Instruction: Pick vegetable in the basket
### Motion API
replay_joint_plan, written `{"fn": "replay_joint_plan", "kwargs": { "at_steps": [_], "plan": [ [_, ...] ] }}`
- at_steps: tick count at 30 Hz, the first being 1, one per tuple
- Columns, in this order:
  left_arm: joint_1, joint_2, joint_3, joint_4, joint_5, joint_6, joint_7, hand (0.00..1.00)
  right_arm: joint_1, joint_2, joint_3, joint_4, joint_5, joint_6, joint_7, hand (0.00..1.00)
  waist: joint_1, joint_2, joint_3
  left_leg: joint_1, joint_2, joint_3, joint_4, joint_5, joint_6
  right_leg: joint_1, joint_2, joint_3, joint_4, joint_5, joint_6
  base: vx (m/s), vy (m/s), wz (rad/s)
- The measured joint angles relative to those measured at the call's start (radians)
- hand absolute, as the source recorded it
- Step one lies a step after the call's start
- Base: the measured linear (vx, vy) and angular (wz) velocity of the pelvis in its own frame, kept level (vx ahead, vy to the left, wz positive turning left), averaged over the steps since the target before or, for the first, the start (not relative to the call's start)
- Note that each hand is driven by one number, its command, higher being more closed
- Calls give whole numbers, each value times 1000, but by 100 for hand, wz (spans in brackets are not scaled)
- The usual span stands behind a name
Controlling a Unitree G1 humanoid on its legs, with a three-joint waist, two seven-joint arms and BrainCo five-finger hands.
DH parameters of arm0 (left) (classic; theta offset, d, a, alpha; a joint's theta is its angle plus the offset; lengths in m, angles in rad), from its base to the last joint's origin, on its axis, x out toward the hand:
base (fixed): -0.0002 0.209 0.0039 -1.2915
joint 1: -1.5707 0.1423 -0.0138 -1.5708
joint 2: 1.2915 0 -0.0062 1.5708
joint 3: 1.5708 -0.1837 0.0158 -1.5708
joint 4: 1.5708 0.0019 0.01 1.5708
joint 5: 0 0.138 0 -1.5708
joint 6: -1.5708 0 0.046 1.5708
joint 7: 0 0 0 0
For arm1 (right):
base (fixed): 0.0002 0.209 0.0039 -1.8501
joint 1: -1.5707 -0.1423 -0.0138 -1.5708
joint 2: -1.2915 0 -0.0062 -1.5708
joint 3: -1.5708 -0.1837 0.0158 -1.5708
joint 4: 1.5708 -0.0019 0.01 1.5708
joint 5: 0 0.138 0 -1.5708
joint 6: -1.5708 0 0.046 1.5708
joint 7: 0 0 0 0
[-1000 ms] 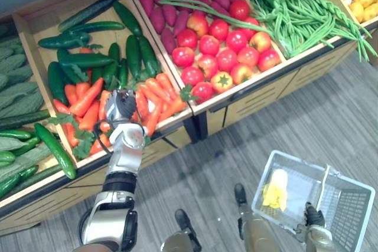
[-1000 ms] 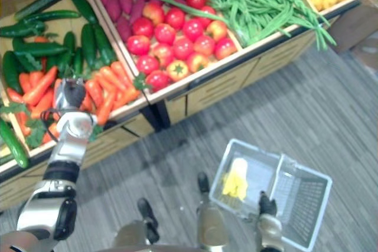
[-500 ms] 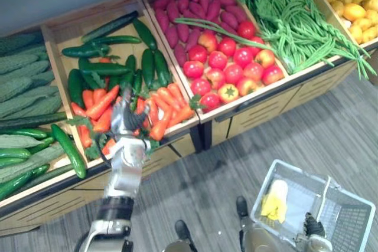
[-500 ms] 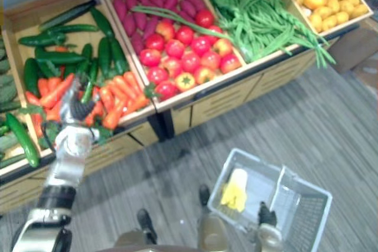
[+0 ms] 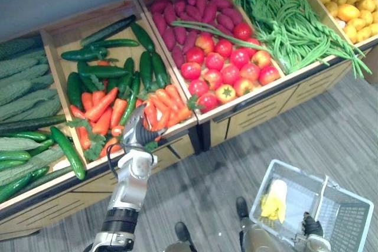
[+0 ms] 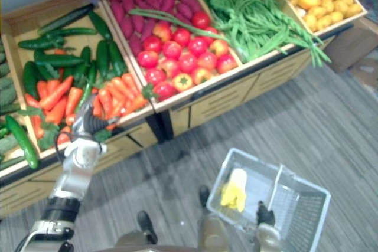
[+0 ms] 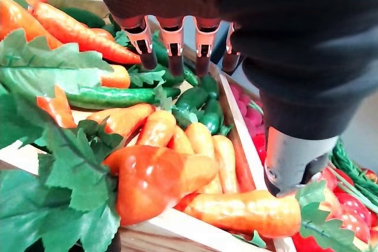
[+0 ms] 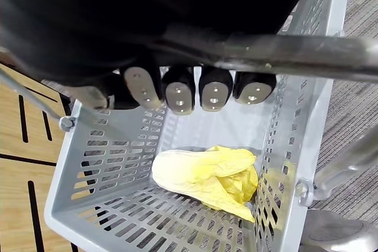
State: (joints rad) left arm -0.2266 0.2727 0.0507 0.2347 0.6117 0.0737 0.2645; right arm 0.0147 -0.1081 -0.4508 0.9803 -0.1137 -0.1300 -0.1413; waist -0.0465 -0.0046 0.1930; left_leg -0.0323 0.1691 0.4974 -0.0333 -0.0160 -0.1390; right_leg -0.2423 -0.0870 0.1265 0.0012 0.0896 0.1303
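Wooden produce crates (image 5: 260,107) stand on a grey plank floor (image 5: 331,122). At 8 o'clock the left hand (image 5: 139,131) hovers empty, fingers straight, over the carrots (image 5: 159,107). At 5 o'clock sits the basket (image 5: 360,196). Up close, the right hand (image 8: 177,90) curls round its handle (image 8: 307,51), with a yellow leafy vegetable (image 8: 204,172) inside.

A shop's produce section: slanted wooden bins (image 5: 195,123) of carrots (image 5: 159,107), tomatoes (image 5: 227,66), green beans (image 5: 289,22), beside a shopping basket (image 5: 348,216).

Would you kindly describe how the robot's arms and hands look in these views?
The left arm is silver-grey with a black band lower down. The left hand has silver fingers with dark tips, and a dark ribbed cover wraps its back and wrist. The right hand looks alike.
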Motion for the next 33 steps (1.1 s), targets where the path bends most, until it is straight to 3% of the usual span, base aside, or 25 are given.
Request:
{"fn": "replay_joint_plan", "kwargs": {
  "at_steps": [20,21,33],
  "plan": [
    [-17,-37,53,135,0,18,-5,0,0,-2,26,-31,-3,11,0,100,9,0,0,-22,-1,14,3,-2,1,-31,-4,18,3,7,3,11,-5,-2],
    [-17,-37,53,136,0,18,-5,100,-1,-2,26,-32,-3,11,0,100,13,0,0,-22,-1,14,3,-2,1,-32,-4,18,2,7,3,0,0,0],
    [-142,-32,86,284,-1,23,14,100,-3,-6,30,-40,-5,16,0,100,19,0,0,-36,-3,15,3,-2,1,-47,-5,21,3,8,4,12,-5,0]
  ]
}}
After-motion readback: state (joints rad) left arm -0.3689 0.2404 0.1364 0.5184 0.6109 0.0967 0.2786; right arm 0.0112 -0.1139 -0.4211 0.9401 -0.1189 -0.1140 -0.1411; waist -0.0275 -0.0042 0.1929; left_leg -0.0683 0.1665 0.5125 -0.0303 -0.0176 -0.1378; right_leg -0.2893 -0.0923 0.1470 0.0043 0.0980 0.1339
